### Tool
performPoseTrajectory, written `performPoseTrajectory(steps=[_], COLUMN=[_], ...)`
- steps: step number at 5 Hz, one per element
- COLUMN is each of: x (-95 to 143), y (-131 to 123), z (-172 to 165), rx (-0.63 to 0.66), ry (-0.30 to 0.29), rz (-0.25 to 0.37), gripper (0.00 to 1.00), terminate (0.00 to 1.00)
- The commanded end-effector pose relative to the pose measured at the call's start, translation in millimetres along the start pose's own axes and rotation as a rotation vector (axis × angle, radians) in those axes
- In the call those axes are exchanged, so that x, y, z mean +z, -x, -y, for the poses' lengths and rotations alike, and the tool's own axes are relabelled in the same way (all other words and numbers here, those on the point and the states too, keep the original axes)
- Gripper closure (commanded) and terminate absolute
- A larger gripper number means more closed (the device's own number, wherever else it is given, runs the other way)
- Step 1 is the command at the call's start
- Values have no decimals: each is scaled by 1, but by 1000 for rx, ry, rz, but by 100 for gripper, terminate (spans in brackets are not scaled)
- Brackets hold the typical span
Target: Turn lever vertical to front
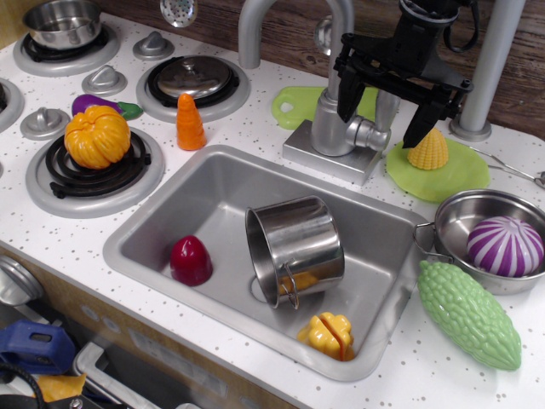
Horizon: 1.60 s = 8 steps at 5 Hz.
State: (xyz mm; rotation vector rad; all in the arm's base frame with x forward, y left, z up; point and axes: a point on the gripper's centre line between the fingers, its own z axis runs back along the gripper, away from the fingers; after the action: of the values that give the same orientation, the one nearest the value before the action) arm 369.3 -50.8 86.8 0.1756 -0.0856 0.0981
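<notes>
1. Plainly, your target was the lever (384, 109), a short silver-grey paddle rising from a round hub on the right side of the faucet base (334, 143), at about 12 o'clock from the sink (153, 239).
2. You would have judged it rigid, smooth and a little slippery, pivoting stiffly on its hub; the flattened upper end looked the best place to take hold, since it gives leverage.
3. Your gripper (382, 106) hung straight over it from above, black fingers (348, 95) pointing down, one each side of the paddle and spread wide; whether either pad touched it could not be told.
4. At 9 o'clock from the lever stood the curved spout (272, 21), close enough to crowd a swing.
5. At 3 o'clock sat a yellow corn piece (428, 150) on a green plate (456, 177), beside a grey post (490, 68).
6. Down at 6 o'clock, a steel pot (295, 247) lay tipped in the sink.
</notes>
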Motion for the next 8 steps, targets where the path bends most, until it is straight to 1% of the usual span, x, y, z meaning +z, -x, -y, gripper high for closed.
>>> performPoseTrajectory(steps=[1, 2, 3, 4, 5, 7, 8], x=[0, 4, 11, 18, 19, 18, 13], y=[0, -8, -18, -29, -41, -57, -62], z=[0, -7, -12, -15, -19, -16, -16], rx=[0, 7, 11, 9, -2, -9, 4], ry=[0, 22, 11, 15, -2, 29, 42], rz=[0, 51, 97, 132, 156, 180, 184], gripper=[0, 0, 0, 0, 0, 0, 100], terminate=[0, 0, 0, 0, 0, 0, 0])
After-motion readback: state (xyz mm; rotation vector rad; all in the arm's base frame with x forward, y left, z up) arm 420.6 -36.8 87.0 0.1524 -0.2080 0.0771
